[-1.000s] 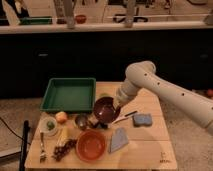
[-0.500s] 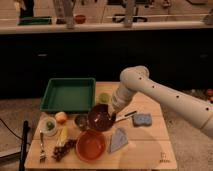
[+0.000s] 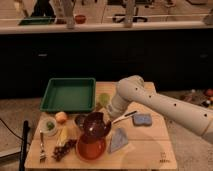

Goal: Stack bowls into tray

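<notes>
Standing at the desk (image 3: 150, 152), I see the tray (image 3: 50, 95) lying beyond and left of both bowls. The orange bowl (image 3: 91, 150) sits directly under the tilted maroon bowl (image 3: 93, 127), whose right rim the gripper (image 3: 108, 118) pinches between its fingers.

White arm (image 3: 165, 104), elbow bent, forearm angled down, pincer (image 3: 106, 119) low, mid-view

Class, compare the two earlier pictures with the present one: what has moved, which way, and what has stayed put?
The gripper, over the middle of the table and holding the maroon bowl, has carried it toward the camera and leftward in the picture; the bowl now hangs tilted over the orange bowl. The orange bowl, green tray, blue-grey sponge and pale dish stayed put.
</notes>
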{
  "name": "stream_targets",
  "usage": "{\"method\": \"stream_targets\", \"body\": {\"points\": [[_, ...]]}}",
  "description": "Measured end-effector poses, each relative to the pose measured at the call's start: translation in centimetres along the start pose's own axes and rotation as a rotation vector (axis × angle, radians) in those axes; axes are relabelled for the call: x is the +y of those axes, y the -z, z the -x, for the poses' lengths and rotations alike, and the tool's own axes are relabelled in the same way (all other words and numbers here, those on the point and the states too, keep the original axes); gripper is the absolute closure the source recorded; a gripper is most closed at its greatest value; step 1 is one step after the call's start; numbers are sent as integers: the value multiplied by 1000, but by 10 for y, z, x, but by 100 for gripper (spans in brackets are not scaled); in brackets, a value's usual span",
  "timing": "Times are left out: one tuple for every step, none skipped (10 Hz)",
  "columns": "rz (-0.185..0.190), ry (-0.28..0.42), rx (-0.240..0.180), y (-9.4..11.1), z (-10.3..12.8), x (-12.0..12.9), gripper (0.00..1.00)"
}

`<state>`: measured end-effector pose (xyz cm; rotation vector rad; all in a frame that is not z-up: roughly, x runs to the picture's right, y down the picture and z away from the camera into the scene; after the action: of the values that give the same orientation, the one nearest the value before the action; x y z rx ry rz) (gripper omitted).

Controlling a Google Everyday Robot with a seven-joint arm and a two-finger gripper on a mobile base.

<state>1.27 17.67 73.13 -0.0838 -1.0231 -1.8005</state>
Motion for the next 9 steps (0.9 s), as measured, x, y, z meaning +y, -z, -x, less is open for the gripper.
{"method": "stream_targets", "body": {"points": [[-2, -1, 4, -4, 2, -3, 100], [-2, -3, 5, -8, 3, -5, 100], [-4, -5, 7, -10, 4, -6, 100], [-6, -11, 9, -14, 5, -8, 100], [-9, -16, 10, -17, 6, -8, 100], [-11, -20, 10, -18, 7, -9, 100], [-17, -22, 9, -21, 8, -10, 100], [-25, -23, 2, -22, 9, -12, 100], [-34, -18, -12, -24, 10, -14, 96]]}}
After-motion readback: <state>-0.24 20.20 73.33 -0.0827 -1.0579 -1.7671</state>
